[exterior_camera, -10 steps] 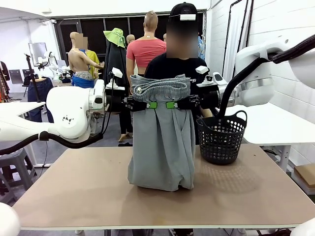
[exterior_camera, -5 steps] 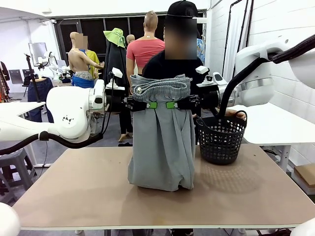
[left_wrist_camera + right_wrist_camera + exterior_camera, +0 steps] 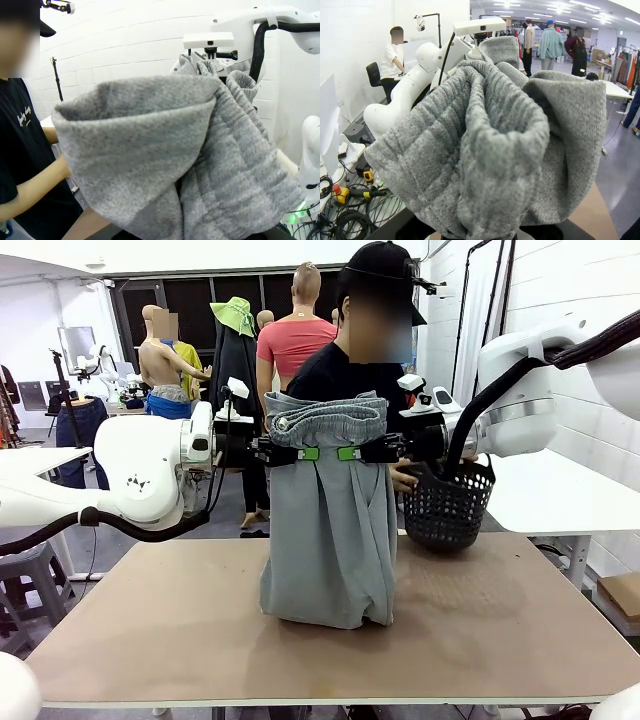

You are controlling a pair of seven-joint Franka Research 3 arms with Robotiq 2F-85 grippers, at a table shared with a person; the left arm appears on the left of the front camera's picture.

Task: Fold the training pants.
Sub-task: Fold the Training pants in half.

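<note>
While pinched by both claws [image 3: 328, 452], soft grey ribbed-waist training pants [image 3: 330, 540], draped limp.

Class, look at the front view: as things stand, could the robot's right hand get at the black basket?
Probably not. The right hand is shut on the pants, holding them up with the left hand, and the person's hand has the basket lifted off the table.

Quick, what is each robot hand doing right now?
Left gripper: shut on the training pants.
Right gripper: shut on the training pants.
</note>
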